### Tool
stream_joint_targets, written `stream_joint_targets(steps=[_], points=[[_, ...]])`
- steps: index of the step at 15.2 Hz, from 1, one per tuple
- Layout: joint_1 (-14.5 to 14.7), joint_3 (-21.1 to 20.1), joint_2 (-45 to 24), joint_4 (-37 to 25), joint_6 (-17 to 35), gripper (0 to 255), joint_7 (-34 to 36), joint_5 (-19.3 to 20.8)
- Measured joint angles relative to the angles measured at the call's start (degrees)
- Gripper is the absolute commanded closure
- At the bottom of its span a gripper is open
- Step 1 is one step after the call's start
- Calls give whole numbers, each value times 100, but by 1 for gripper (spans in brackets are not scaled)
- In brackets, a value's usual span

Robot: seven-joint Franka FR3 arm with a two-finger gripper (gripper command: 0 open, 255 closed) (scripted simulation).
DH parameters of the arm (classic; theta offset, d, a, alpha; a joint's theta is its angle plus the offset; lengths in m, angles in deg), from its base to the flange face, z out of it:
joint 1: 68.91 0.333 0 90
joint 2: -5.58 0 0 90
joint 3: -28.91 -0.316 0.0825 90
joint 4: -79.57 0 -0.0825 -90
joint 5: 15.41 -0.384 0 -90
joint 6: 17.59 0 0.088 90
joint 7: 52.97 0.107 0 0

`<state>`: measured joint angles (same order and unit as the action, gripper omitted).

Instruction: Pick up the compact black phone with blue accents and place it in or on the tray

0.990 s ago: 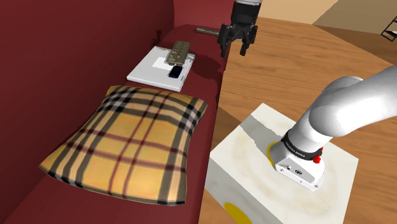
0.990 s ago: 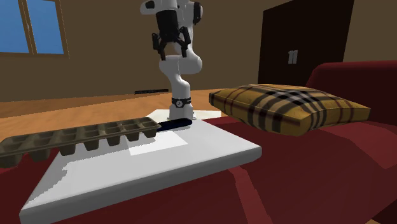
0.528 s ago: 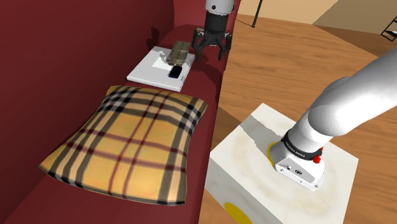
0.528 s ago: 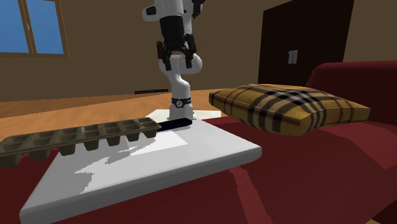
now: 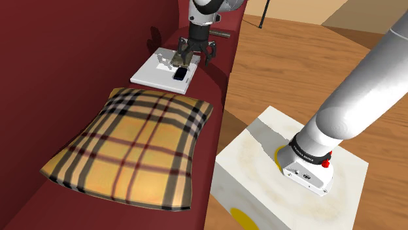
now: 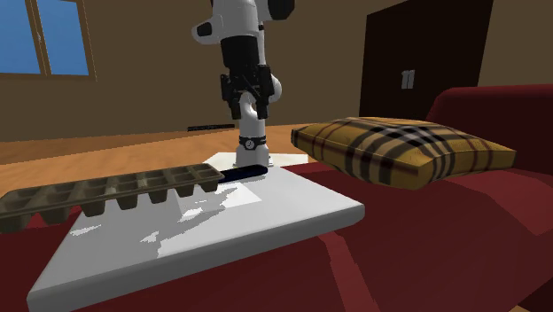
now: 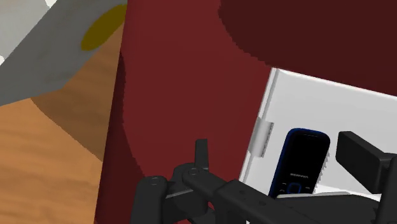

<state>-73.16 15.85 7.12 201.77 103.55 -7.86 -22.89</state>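
A small black phone with blue accents (image 5: 179, 73) (image 6: 241, 173) (image 7: 299, 162) lies flat on a white tray (image 5: 153, 77) (image 6: 275, 213) (image 7: 331, 105), near the edge that faces the pillow. A brownish ice cube tray (image 6: 106, 192) rests on the same white tray, farther from the pillow. My gripper (image 5: 194, 57) (image 6: 246, 93) (image 7: 274, 145) hangs open above the white tray, pointing down. In the wrist view the phone sits between the spread fingers (image 7: 201, 153), well below them and untouched.
The white tray rests on a dark red sofa seat (image 5: 98, 85). A plaid yellow pillow (image 5: 134, 147) (image 6: 399, 146) lies on the seat nearer the stand (image 5: 288, 173). Wooden floor (image 5: 314, 72) runs along the sofa's front edge.
The gripper has swung from over the sofa's front edge toward the shoulder view's left and lower, and now hangs over the white tray. It stays open. The phone has not moved.
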Motion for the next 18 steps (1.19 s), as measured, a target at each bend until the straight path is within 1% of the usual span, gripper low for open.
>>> stream_joint_targets(steps=[4,7,8,15,18], points=[[35,7,-895,-742,218,0,815,309],[91,103,-1598,-1414,285,0,1359,537],[111,128,-1734,-1524,317,0,1481,577],[163,165,-2075,-1431,759,0,1629,656],[174,167,-2127,-1418,825,0,1642,667]])
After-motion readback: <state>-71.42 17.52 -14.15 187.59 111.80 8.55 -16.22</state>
